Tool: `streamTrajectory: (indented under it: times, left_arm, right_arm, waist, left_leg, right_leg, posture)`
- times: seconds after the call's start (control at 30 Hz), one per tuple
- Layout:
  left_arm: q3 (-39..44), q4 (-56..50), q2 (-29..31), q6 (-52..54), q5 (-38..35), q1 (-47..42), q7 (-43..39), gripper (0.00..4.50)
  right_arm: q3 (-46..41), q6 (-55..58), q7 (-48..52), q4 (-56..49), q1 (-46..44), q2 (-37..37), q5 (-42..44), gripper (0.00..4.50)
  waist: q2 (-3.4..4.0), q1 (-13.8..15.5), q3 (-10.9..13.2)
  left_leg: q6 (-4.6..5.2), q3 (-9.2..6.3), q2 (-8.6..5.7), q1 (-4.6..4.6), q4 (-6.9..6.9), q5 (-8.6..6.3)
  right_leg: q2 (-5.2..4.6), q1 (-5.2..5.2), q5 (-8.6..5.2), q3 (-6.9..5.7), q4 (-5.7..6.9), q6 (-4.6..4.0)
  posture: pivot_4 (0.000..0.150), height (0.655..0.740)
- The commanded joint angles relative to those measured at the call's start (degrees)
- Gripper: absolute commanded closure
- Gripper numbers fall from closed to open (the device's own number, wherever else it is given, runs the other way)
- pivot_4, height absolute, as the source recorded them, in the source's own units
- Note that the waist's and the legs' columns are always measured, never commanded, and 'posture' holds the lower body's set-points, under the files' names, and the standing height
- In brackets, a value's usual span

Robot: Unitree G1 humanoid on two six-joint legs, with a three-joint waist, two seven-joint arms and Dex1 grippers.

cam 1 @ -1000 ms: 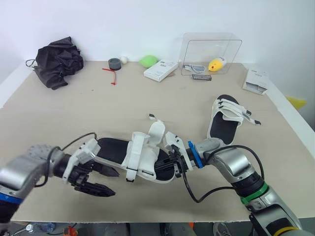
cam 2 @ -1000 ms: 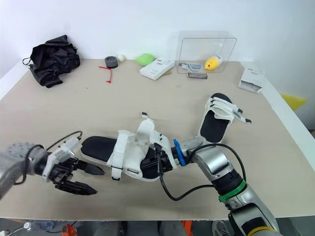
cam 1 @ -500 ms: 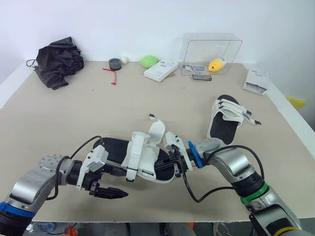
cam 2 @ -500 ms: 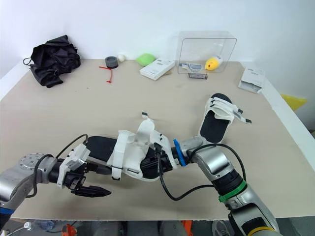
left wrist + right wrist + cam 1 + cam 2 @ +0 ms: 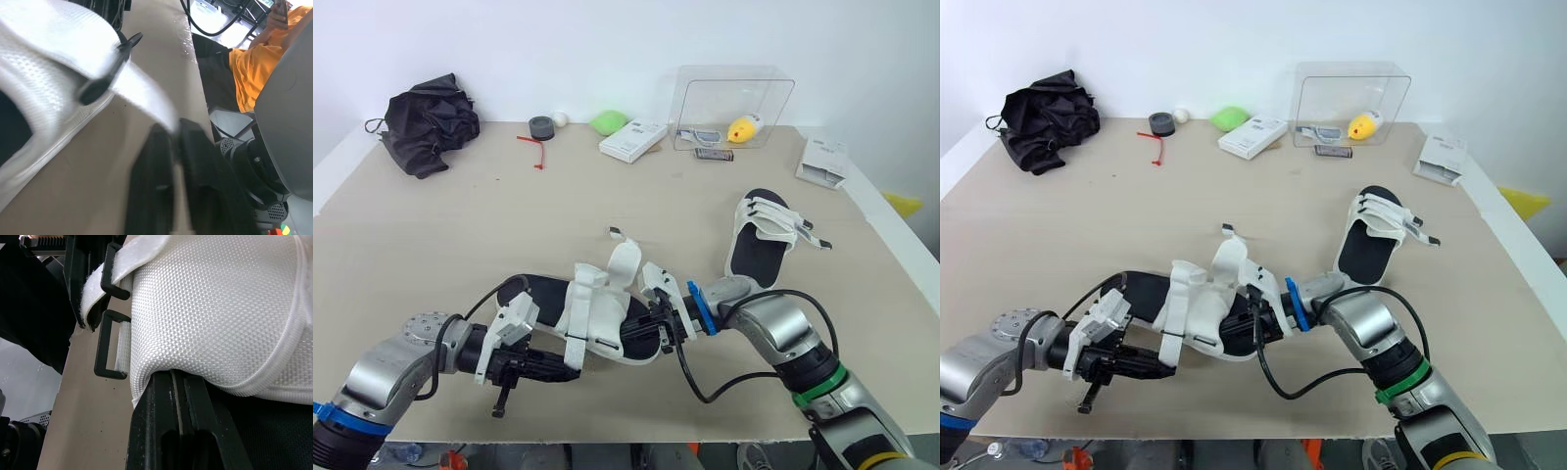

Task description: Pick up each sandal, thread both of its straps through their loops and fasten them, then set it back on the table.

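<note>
Bright, even overhead light floods the worktop [image 5: 607, 206]. Shadows are faint and soft, pooling under the sandal [image 5: 597, 308] toward 6 o'clock. The clear box [image 5: 734, 103] at 1 o'clock carries pale glare. In the left wrist view the strap [image 5: 142, 88] washes near-white (brightest patch at 11 o'clock).

A robotics lab; bare white wall [image 5: 607, 49], beige table [image 5: 607, 196] with unrelated props along its far edge: black cloth [image 5: 429, 122], tape roll [image 5: 541, 126], clear box [image 5: 736, 103].
</note>
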Motion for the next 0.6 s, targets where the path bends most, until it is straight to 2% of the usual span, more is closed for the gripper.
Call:
streamTrajectory:
  times: [0.03, 0.33, 0.4, 0.5, 0.6]
  left_arm:
    - [0.2, -3.9, 2.4, 3.6, -2.9, 0.6, -1.3, 4.48]
    - [1.1, -13.8, 14.9, 17.3, -14.6, 0.4, -8.1, 4.48]
    - [3.0, -13.3, 13.6, 21.0, -20.2, -2.3, -5.9, 4.48]
    - [7.0, -6.4, 8.0, 29.5, -36.1, -10.5, 3.9, 4.48]
    - [8.9, -1.6, 4.6, 33.5, -44.5, -14.9, 11.6, 4.48]
  right_arm:
    - [1.8, 1.1, 0.0, -0.1, 1.5, -0.2, 0.0, 4.5]
    - [2.0, 0.6, 0.4, 0.7, 1.0, -0.1, -0.3, 4.5]
    - [2.1, 0.5, 0.5, 1.0, 0.8, -0.1, -0.3, 4.5]
    - [2.2, 0.5, 0.5, 1.0, 0.8, 0.0, -0.4, 4.5]
    - [2.2, 0.4, 0.5, 1.2, 0.7, 0.1, -0.5, 4.5]
  waist:
    - [0.0, 0.0, 0.0]
    - [0.03, 0.0, 0.0]
    - [0.03, 0.0, 0.0]
    - [-0.01, 0.1, 0.0]
    - [0.0, 0.0, 0.0]
  left_leg:
    - [0.0, 0.0, 0.0, 0.0, 0.0, 0.0]
    - [0.0, -0.01, 0.01, 0.04, -0.03, 0.0]
    - [0.0, -0.01, 0.0, 0.06, -0.04, 0.0]
    - [0.0, -0.04, 0.02, 0.05, 0.01, 0.0]
    - [0.0, -0.16, 0.12, 0.05, 0.11, 0.01]
  right_leg:
    - [0.01, -0.01, 0.0, 0.01, 0.0, 0.0]
    - [0.0, 0.0, -0.02, 0.02, 0.01, 0.02]
    - [-0.01, 0.02, -0.02, 0.03, 0.0, 0.02]
    - [0.02, 0.05, -0.06, -0.06, 0.01, 0.09]
    - [0.17, 0.1, -0.16, -0.12, 0.03, 0.28]
  posture:
    - [0.15, 0.74]
    - [0.15, 0.74]
    - [0.15, 0.74]
    - [0.15, 0.74]
    - [0.15, 0.74]
